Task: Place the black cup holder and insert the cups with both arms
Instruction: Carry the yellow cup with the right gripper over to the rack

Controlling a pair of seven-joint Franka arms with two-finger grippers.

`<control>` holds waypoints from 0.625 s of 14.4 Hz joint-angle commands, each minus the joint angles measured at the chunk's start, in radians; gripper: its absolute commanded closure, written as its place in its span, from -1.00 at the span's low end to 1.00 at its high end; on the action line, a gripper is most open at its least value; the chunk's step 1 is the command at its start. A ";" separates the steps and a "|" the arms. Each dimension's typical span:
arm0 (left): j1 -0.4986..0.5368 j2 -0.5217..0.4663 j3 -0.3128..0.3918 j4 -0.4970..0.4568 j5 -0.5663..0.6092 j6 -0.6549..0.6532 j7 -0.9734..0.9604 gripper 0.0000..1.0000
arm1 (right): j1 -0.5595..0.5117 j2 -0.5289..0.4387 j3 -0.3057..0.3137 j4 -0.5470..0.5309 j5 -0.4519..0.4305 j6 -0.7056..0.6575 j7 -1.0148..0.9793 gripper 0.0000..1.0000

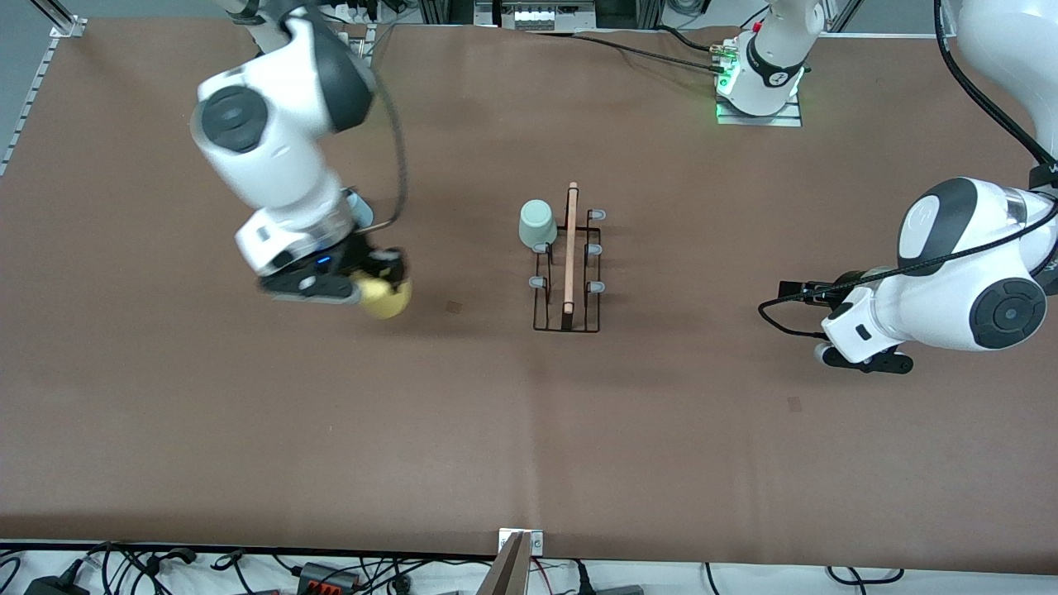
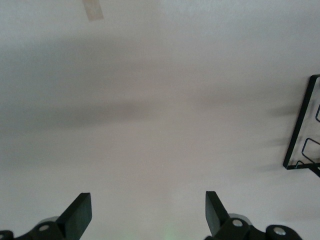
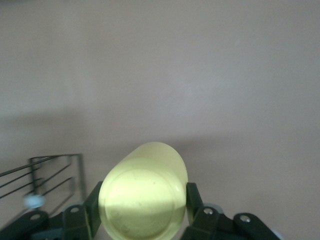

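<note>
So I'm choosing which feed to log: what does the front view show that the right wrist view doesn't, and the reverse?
Only the front view shows the pale green cup set on a peg of the black cup holder, the holder's wooden rod handle, and the left pincer waiting open over bare table toward the left arm's end. Only the right wrist view shows the yellow cup's round flat base pressed between both fingers. Both show the right pincer shut on the yellow cup, with the holder alongside.
</note>
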 commanded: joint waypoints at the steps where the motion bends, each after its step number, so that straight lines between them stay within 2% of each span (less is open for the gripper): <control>1: -0.003 -0.007 -0.007 0.033 -0.002 0.029 0.023 -1.00 | 0.135 0.104 -0.014 0.112 0.006 0.009 0.238 1.00; 3: -0.006 -0.005 -0.007 0.035 -0.017 0.031 0.022 -1.00 | 0.210 0.173 -0.018 0.190 -0.016 0.026 0.370 1.00; 5: -0.002 0.010 -0.007 0.035 -0.017 0.032 0.022 -1.00 | 0.258 0.238 -0.018 0.235 -0.078 0.061 0.437 1.00; 9: 0.004 0.013 -0.005 0.036 -0.017 0.031 0.023 -1.00 | 0.290 0.304 -0.018 0.243 -0.160 0.137 0.452 1.00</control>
